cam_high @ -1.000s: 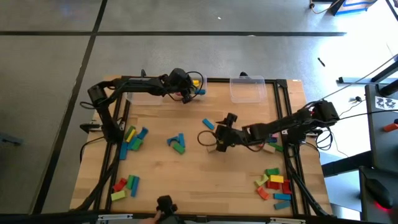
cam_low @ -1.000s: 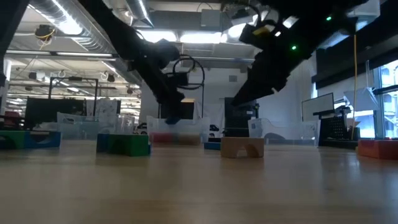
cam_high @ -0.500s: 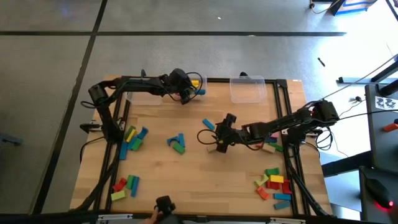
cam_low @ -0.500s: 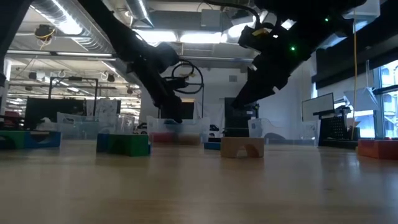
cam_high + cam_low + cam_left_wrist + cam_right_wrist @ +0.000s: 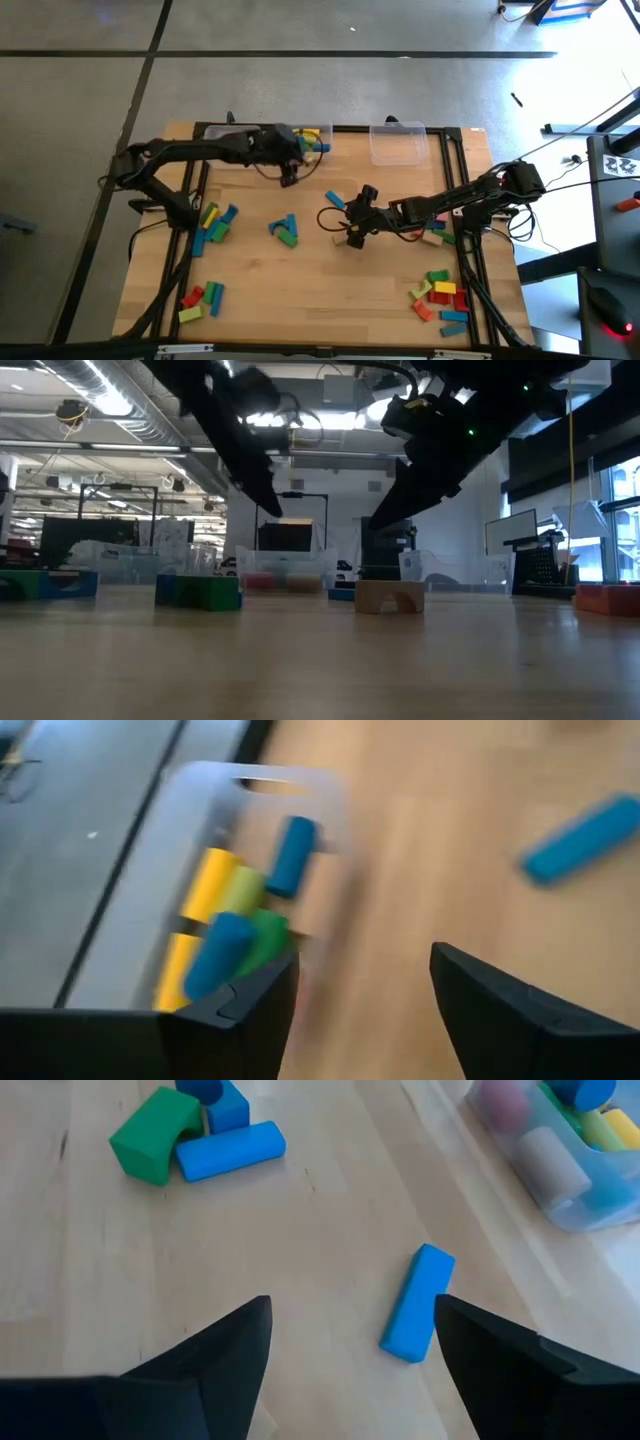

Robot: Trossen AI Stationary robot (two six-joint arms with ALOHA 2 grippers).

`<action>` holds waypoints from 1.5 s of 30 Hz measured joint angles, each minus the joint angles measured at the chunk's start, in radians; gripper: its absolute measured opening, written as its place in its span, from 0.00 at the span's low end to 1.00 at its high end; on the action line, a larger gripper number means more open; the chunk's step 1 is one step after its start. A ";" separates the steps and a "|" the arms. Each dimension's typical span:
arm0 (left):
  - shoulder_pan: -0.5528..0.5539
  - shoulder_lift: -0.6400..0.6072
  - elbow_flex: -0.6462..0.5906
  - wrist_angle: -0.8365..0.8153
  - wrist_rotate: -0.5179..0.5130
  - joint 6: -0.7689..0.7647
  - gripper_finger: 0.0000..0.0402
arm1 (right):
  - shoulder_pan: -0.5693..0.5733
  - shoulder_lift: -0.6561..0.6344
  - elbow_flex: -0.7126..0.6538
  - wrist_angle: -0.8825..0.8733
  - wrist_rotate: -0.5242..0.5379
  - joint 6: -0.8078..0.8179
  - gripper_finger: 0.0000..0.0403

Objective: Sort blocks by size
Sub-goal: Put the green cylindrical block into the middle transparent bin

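My left gripper (image 5: 288,179) (image 5: 365,970) hangs open above the bare wood, just on the near side of a clear bin (image 5: 306,133) (image 5: 200,850) at the table's far edge. The bin holds yellow, blue and green blocks (image 5: 240,910). My right gripper (image 5: 353,237) (image 5: 350,1315) stands open over the table's middle and touches nothing. A flat blue block (image 5: 417,1302) (image 5: 334,199) lies on the wood just beyond its fingers. In the low view a pale arch block (image 5: 390,597) stands on the table below that gripper (image 5: 376,523).
A second clear bin (image 5: 398,143) sits at the far edge, right of the first. Loose blocks lie in clusters at the left (image 5: 213,222), middle (image 5: 285,229), near left (image 5: 200,298) and near right (image 5: 440,295). A green arch and blue blocks (image 5: 190,1130) lie beyond my right gripper.
My left gripper has drawn back a little from the bin at the far edge, and has risen well clear of the table. My right arm has stayed in place.
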 joint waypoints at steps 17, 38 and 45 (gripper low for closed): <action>-0.631 -0.094 -0.001 -0.263 0.003 -0.322 0.54 | 0.064 0.000 0.000 0.054 -0.059 0.020 0.70; -1.139 -0.092 0.000 -0.322 0.076 -1.059 0.53 | 0.251 0.000 0.000 0.178 -0.029 0.083 0.70; -1.320 -0.091 -0.025 -0.407 0.076 -1.344 0.53 | 0.249 0.000 0.000 0.177 -0.028 0.098 0.70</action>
